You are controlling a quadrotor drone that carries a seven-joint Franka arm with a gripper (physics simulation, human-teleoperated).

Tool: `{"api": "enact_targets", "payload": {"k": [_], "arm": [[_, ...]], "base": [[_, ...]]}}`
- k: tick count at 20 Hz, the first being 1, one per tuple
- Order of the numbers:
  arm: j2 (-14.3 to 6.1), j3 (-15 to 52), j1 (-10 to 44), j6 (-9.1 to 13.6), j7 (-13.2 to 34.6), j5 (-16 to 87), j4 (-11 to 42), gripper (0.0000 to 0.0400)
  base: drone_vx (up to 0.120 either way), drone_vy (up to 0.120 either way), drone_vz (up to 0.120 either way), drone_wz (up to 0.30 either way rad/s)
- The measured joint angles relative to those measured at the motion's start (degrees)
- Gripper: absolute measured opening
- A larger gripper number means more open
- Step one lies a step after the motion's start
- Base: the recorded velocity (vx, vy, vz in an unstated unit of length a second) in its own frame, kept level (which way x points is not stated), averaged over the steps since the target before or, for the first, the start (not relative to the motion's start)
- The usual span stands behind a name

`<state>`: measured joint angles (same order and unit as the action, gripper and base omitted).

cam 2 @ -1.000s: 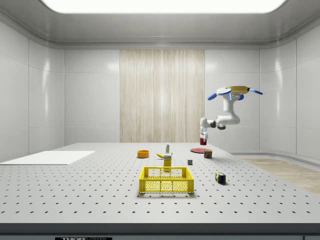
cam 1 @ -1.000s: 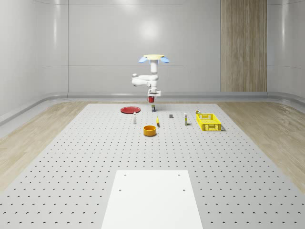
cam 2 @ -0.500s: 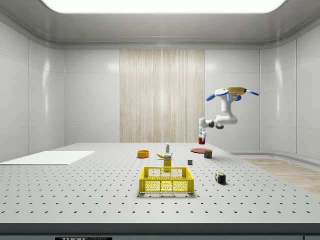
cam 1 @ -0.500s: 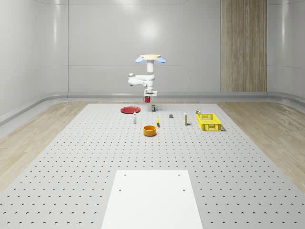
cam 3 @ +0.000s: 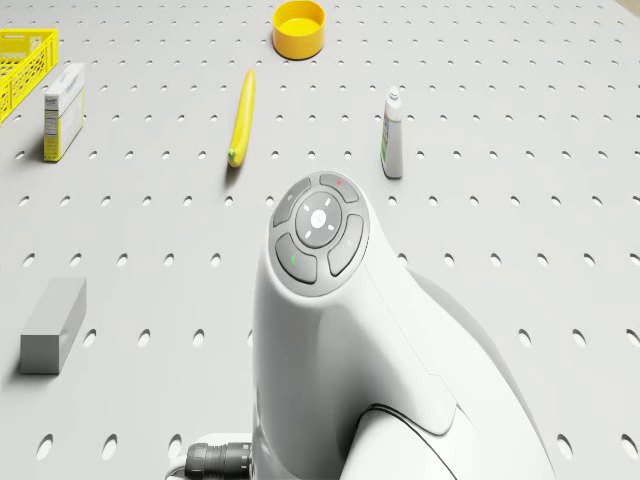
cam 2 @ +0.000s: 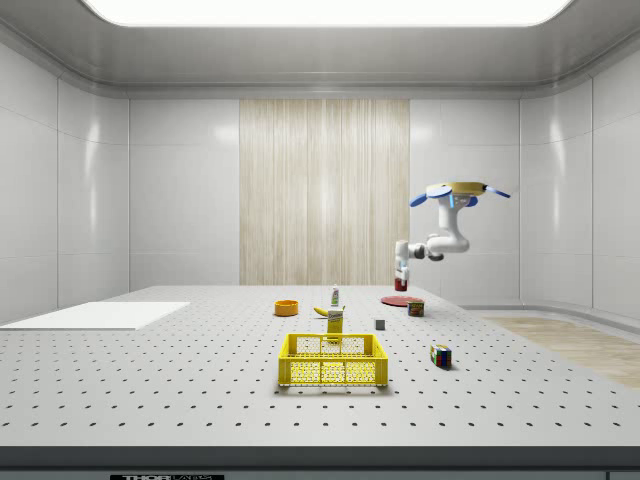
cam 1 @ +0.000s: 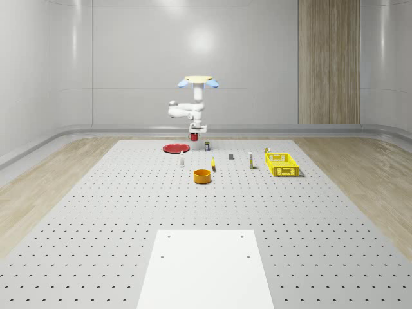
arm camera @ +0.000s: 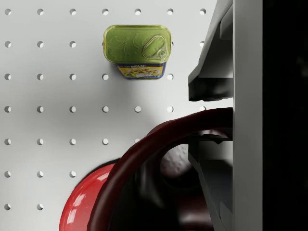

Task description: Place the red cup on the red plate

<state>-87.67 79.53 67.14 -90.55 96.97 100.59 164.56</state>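
The worktop (cam 1: 96,212) is viewed from afar and above, lengthwise, with the yellow crate (cam 1: 282,164) far off. In the side view that crate (cam 2: 333,360) is seen nearest, at worktop level. Forward and down, the crate's (cam 3: 20,60) corner is caught from the drone. Close over the green tin (arm camera: 137,50), straight down, the wrist view is aimed.

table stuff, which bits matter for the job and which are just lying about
Job: red cup held in the tool, red plate.

Lying about: yellow bowl, banana, white bottle, green tin, yellow crate, grey block, carton, colour cube.
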Motion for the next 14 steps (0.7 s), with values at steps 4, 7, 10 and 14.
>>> {"api": "enact_targets", "payload": {"k": [4,7,10,14], "arm": [[-0.24,0.03,0.05,-0.22,0.04,-0.1,-0.01,0.01],[-0.41,0.06,0.08,-0.38,0.06,-0.16,-0.02,0.01],[-0.57,0.08,0.11,-0.53,0.08,-0.23,-0.02,0.01],[-0.77,0.11,0.15,-0.72,0.11,-0.3,-0.03,0.01]], "base": [[0.0,-0.12,0.0,0.0],[-0.04,-0.12,0.0,0.0],[-0.12,-0.12,0.0,0.0],[0.0,-0.12,-0.07,0.0]]}}
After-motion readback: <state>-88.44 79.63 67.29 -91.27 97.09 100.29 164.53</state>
